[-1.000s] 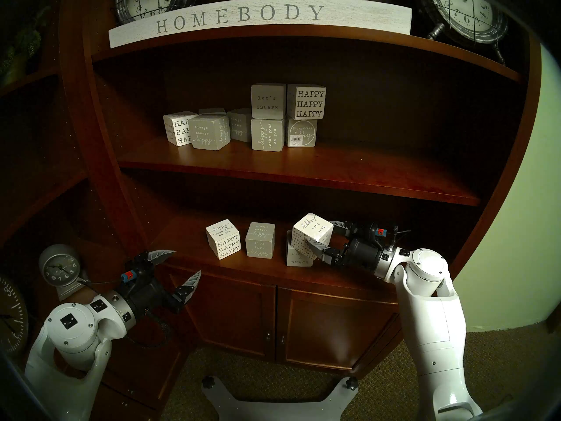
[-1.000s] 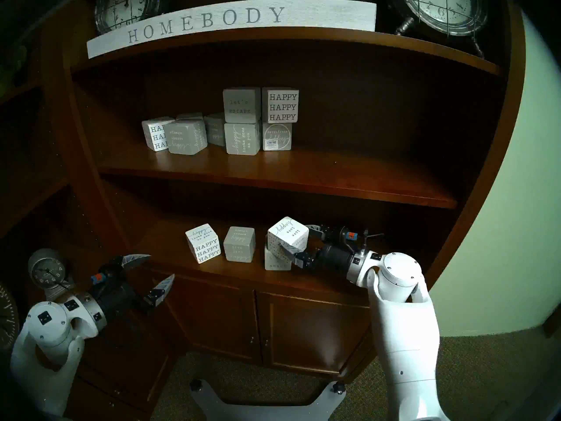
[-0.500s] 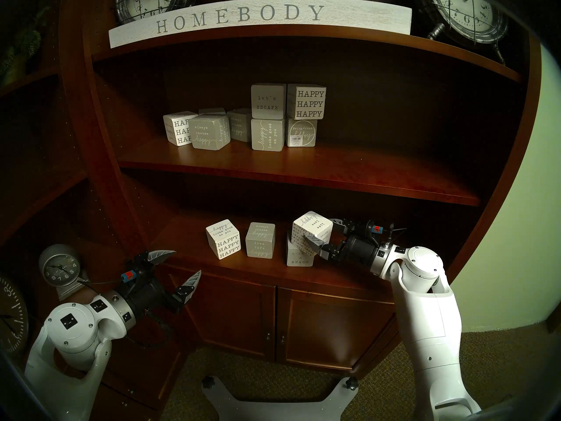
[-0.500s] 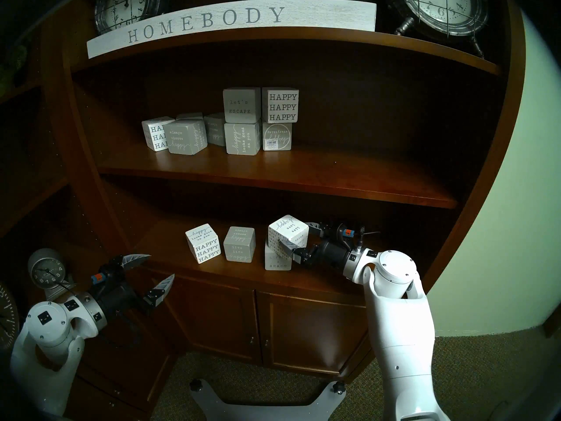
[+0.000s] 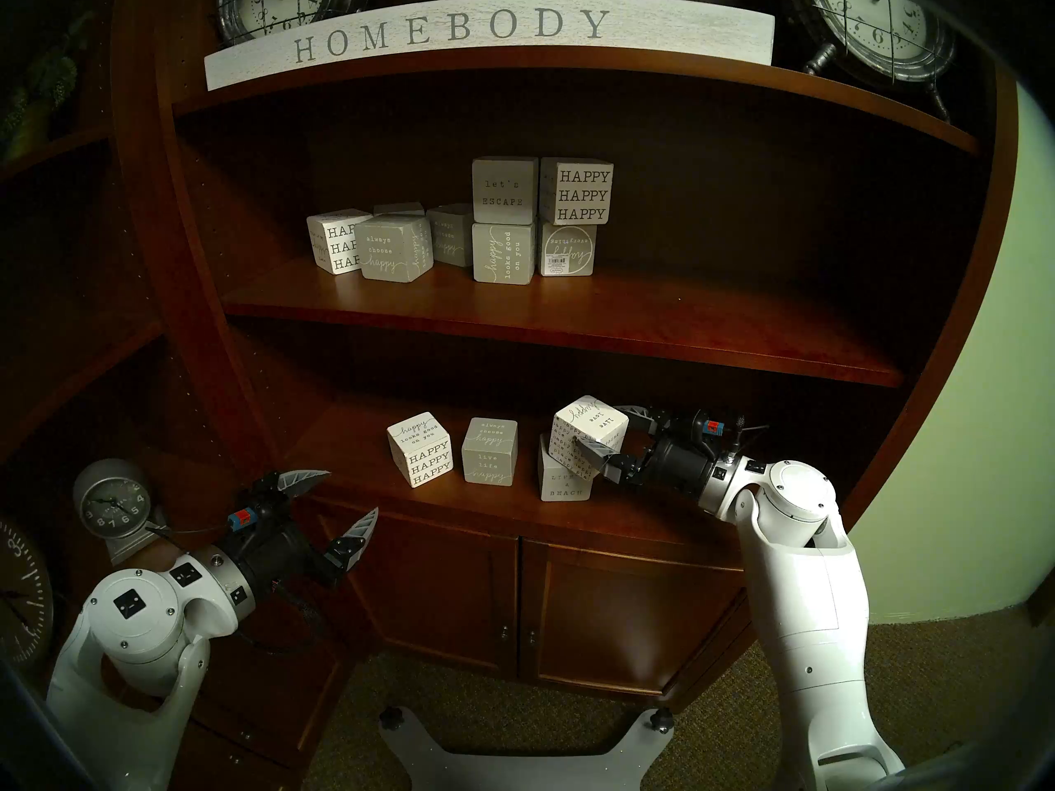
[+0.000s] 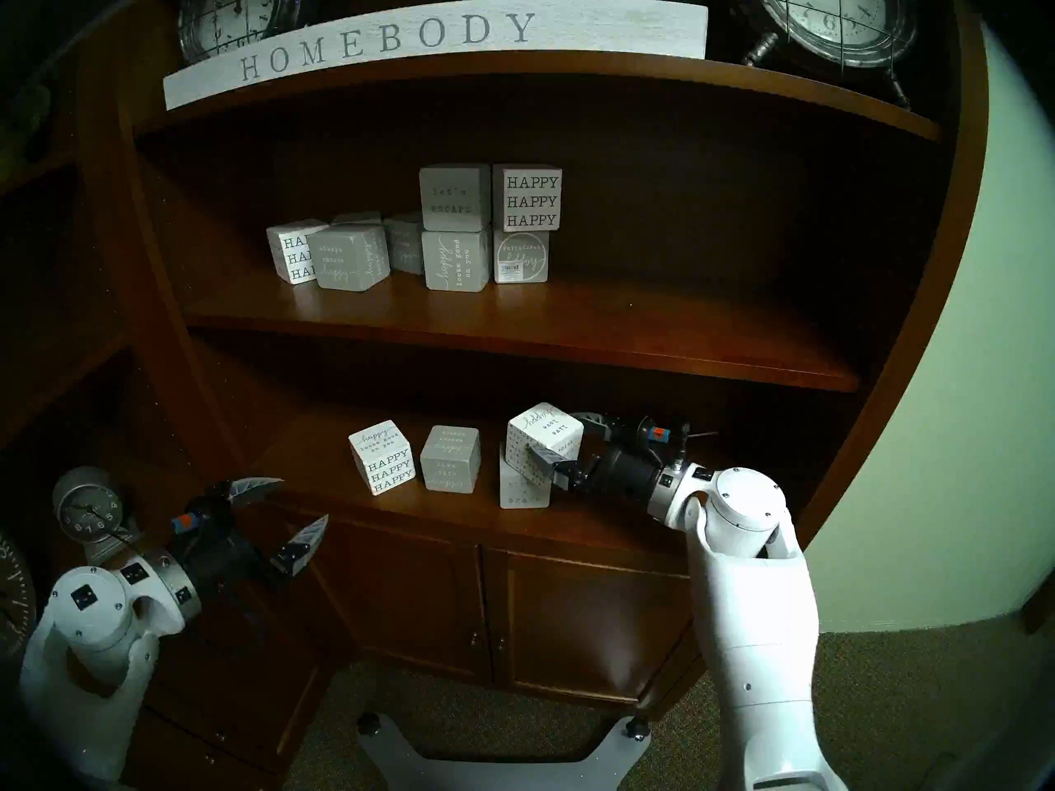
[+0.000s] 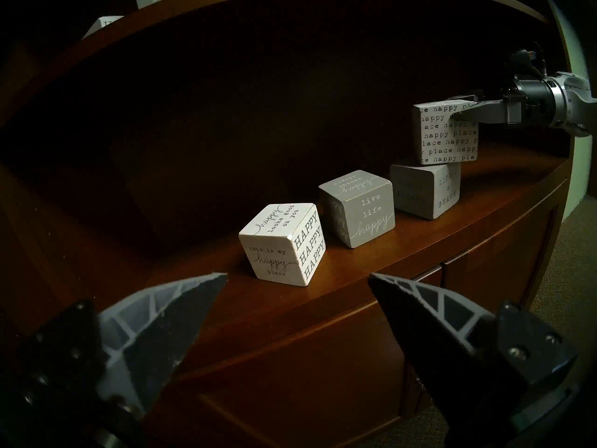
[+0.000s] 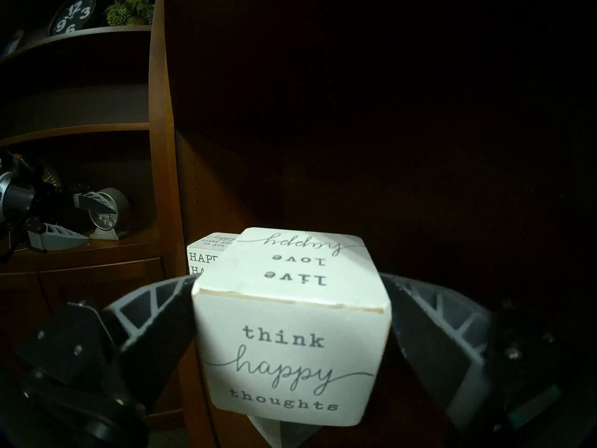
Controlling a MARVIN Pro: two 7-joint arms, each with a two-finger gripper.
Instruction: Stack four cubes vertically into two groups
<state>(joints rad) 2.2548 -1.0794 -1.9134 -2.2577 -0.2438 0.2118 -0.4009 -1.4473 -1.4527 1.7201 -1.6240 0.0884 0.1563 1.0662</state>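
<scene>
On the lower shelf (image 5: pixel 485 504) stand a white "HAPPY HAPPY HAPPY" cube (image 5: pixel 421 450) and a grey "live life happy" cube (image 5: pixel 490 452), with a pale grey "LIFE'S A BEACH" cube (image 5: pixel 562 481) to their right. My right gripper (image 5: pixel 596 430) is shut on the white "think happy thoughts" cube (image 8: pixel 290 340). It holds that cube on or just above the BEACH cube's top, shifted a little to the right (image 7: pixel 445 133). I cannot tell whether the two touch. My left gripper (image 5: pixel 353 492) is open and empty, in front of the shelf's left end.
The shelf board above (image 5: pixel 571 339) leaves limited height over the stack. On it stand the "let's ESCAPE" cube (image 5: pixel 505 190), the "everything" cube (image 5: pixel 568 250) and several other word cubes. A small clock (image 5: pixel 111 501) stands beside my left arm.
The right gripper has raised the "think happy thoughts" cube and turned it more level over the BEACH cube, which shows more of its front. The left arm has not moved.
</scene>
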